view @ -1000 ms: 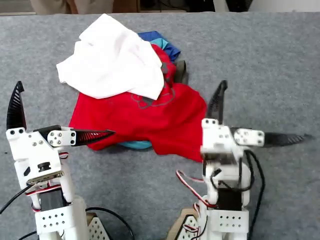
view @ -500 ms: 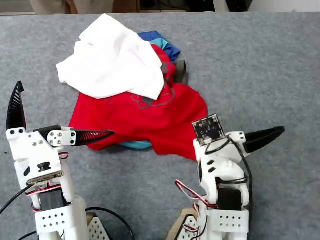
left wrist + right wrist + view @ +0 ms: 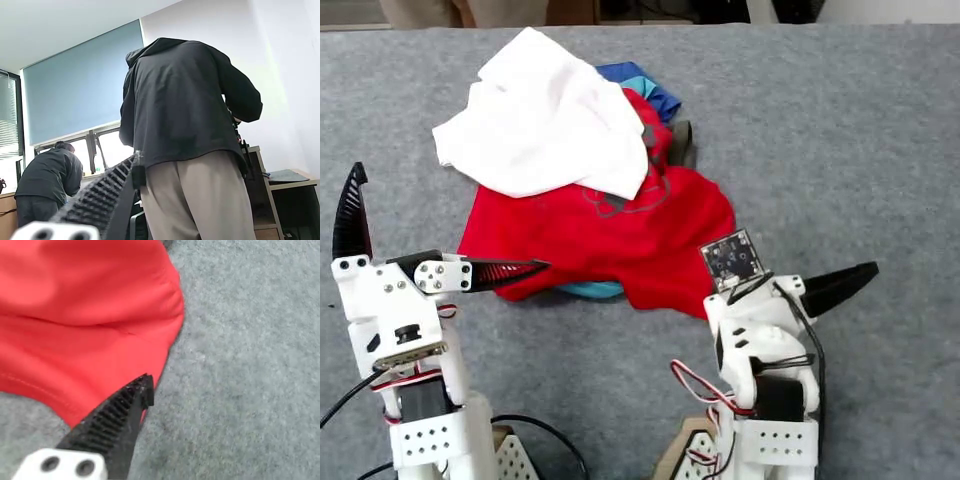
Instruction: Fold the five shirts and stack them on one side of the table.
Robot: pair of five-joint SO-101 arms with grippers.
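- Since no shirt lies folded or stacked yet, the work looks to be at its opening step: the grey table [image 3: 880, 120] bears one loose heap, far and left of centre.
- The red shirt [image 3: 620, 235] spreads widest in that heap, with its near right corner just beside the right arm.
- The white shirt [image 3: 550, 125] lies crumpled over the red one's far left part.
- The left gripper [image 3: 450, 215] sits near left, its claw spread wide and empty, one finger by the red shirt's near left edge.
- The right gripper [image 3: 800, 285] tips down at the red corner, claw spread and empty. The next move probably calls for pinching that hem, though the white shirt on top would drag along.
- A blue shirt [image 3: 655, 95] peeps out on the far side and a teal shirt [image 3: 590, 290] on the near side.
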